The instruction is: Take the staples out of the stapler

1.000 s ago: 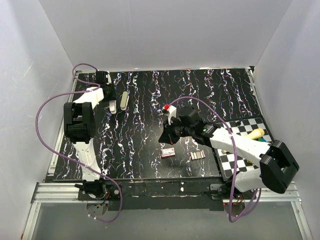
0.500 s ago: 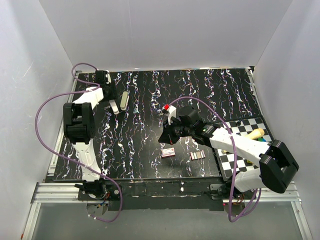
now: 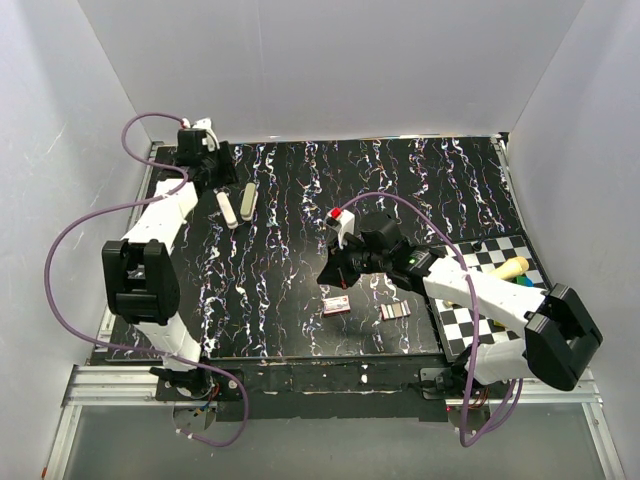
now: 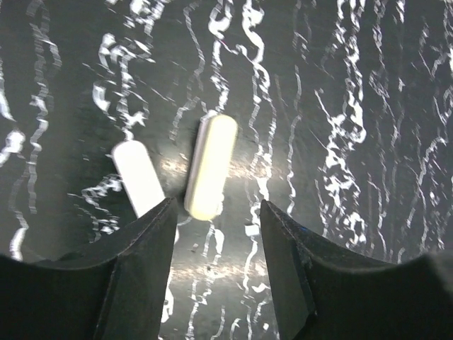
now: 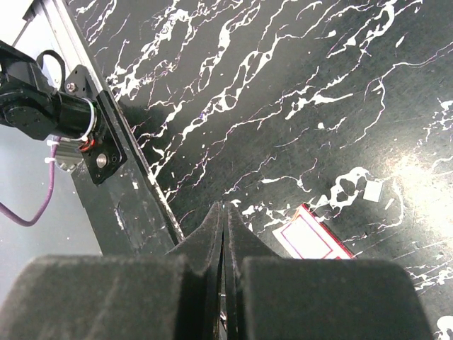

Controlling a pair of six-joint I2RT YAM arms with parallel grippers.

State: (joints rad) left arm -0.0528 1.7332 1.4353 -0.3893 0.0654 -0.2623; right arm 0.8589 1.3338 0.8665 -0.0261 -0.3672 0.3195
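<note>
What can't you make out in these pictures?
Left wrist: a finger of the left gripper hides the near end of the white piece beside the stapler.
Right wrist: the shut right gripper covers part of the red-edged box; anything pinched is hidden.
Top: staples inside the stapler are too small to see.

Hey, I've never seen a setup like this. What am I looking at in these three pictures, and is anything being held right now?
Two robot arms are bolted at the near edge of a black marbled table. The overhead view shows both; the other two pictures come from cameras on their wrists. The left gripper is open, pointed toward the cream stapler and a paler flat piece beside it. The right gripper is shut and empty, near a small red-edged box. A checkered board lies to the right. Nothing is held.
</note>
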